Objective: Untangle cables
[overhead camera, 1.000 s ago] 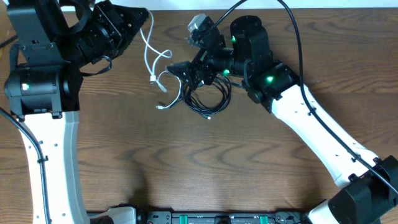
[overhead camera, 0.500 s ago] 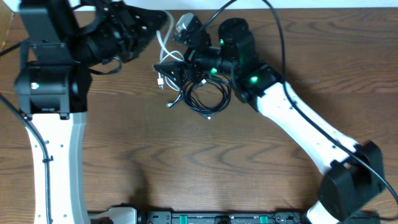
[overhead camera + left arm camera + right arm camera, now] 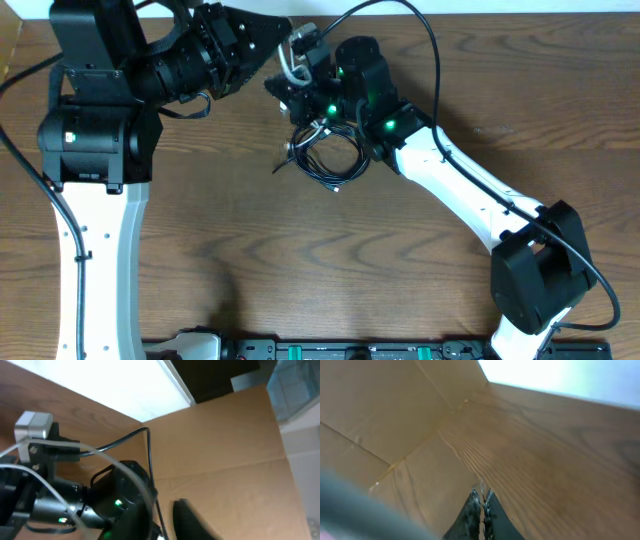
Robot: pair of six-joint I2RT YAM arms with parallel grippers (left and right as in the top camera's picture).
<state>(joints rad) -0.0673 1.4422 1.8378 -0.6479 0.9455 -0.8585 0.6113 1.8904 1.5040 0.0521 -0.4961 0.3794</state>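
lying coiled, the black cables point(image 3: 325, 178) sit on the table, well below the clenched right hand point(image 3: 481, 506).

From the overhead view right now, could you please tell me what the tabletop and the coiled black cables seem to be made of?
Brown tabletop: wood or wood-look laminate, matte; its grain lines show. Thin coiled black cables: probably plastic- or rubber-sheathed, smooth; they bend in soft loops.

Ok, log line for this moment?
left gripper: beside white cable, jaws unclear | right gripper: shut, contents unclear | white cable: between both grippers | black cables: coiled on table
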